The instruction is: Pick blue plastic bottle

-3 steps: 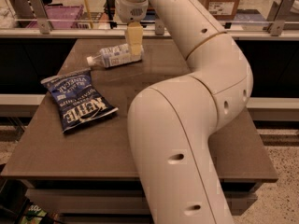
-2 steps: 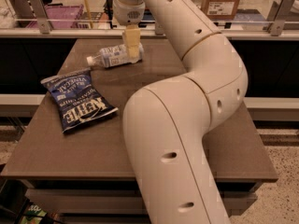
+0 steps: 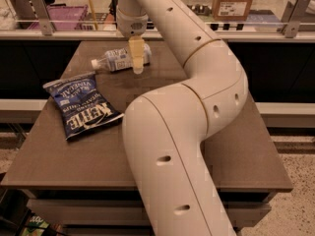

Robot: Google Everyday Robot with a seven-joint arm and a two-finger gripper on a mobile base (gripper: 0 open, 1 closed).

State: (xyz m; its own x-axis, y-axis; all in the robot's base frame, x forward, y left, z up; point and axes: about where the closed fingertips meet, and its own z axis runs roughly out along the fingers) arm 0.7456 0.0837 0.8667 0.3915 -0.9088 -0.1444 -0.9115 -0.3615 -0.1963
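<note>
The blue plastic bottle [image 3: 114, 60] lies on its side at the back of the brown table [image 3: 236, 151], white cap to the left. It is clear with a pale blue-and-white label. My gripper [image 3: 137, 63] hangs straight down from the cream arm and sits over the bottle's right half, low at bottle height. It hides a strip right of the bottle's middle. I cannot tell whether it touches the bottle.
A dark blue chip bag [image 3: 82, 105] lies flat at the front left of the bottle. My arm's big cream links [image 3: 172, 146] cover the table's middle. A railing, a purple crate [image 3: 69, 23] and a cardboard box [image 3: 235, 1] stand behind the table.
My gripper has come down and slightly left, onto the bottle's right half. The bottle and chip bag have not moved.
</note>
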